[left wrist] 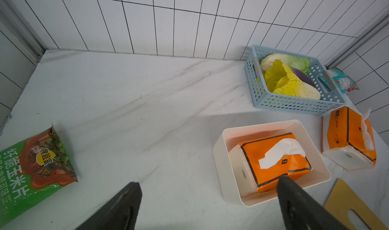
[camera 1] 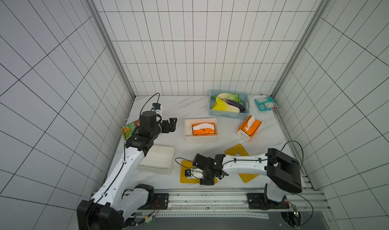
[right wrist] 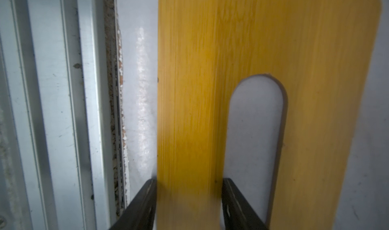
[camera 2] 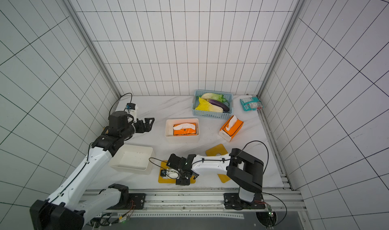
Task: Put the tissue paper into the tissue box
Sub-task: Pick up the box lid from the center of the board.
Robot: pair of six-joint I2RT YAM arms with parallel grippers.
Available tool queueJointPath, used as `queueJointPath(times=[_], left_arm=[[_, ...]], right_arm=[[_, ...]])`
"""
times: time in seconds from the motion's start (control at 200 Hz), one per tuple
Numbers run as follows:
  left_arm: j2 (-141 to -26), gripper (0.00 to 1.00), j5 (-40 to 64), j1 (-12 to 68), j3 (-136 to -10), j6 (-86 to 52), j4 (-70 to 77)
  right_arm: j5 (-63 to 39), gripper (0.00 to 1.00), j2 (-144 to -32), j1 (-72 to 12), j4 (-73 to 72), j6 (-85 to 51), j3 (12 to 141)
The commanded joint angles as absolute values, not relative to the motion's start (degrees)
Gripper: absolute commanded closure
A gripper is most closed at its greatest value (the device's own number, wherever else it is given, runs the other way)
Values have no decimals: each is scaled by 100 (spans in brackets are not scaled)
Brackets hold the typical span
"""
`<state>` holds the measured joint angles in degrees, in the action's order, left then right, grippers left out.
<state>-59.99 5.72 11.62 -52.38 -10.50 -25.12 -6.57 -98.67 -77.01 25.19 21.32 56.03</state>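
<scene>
Left gripper (camera 1: 173,124) spread wide and empty, in the air at about 9 o'clock of the table (camera 1: 189,107), pointing toward 3. At 6 o'clock, right gripper (camera 1: 208,181) low over a slotted yellow lid (camera 1: 183,179); jaw state hidden in both top views. At table centre, tissue box (camera 1: 201,139) with one orange tissue pack (camera 1: 203,132) already lying inside, white sheet showing on top. Second tissue pack (camera 1: 249,128) loose on the table at 3 o'clock of that box, apart from it. Empty white box (camera 1: 156,158) at 8 o'clock beneath the left arm, second yellow lid (camera 1: 234,149) at 5 partly under the right arm, blue basket (camera 1: 227,114) of vegetables at 1, teal packet (camera 1: 266,103) at 2, green snack bag (camera 1: 128,130) at 9. Left wrist view: fingers (left wrist: 117,210) far apart, nothing between them; boxed tissue pack (left wrist: 252,155) just past one fingertip, second tissue pack (left wrist: 345,134) near the box. Right wrist view: fingers (right wrist: 143,201) set narrow astride the lid (right wrist: 273,39) strip between outer edge and slot, one at each edge; can't tell whether clamped or merely touching.
</scene>
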Motion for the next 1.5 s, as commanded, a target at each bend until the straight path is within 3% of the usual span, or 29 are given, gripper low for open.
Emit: queueJointPath(times=[0.0,0.34,0.88,0.969,1.164,1.289,1.494], left_arm=[[-5889,2,507,1143,-5186,-976,-2487],[-5854,2,458,1143,-5177,-976,-2487],[-5792,2,566,1130,-5160,-1216,-2433],[-5797,2,1213,956,-5207,-1458,-2528],[-6037,2,3938,68,-5107,-2588,-2429],[-6334,3,5353,7,-4915,-3128,-2090],[-6718,8,5706,606,-4915,-3085,-2414]], right_arm=[[-417,55,-10232,-7752,2982,2083,5476],[-472,77,-9969,-7702,2807,2057,5555],[-747,83,-8306,-7024,2662,2177,5371],[-722,83,-7972,-6867,2719,2248,5305],[-633,84,-7380,-6553,2862,2373,5195],[-617,84,-7124,-6400,2919,2441,5151],[-571,84,-6936,-6289,2979,2483,5151]])
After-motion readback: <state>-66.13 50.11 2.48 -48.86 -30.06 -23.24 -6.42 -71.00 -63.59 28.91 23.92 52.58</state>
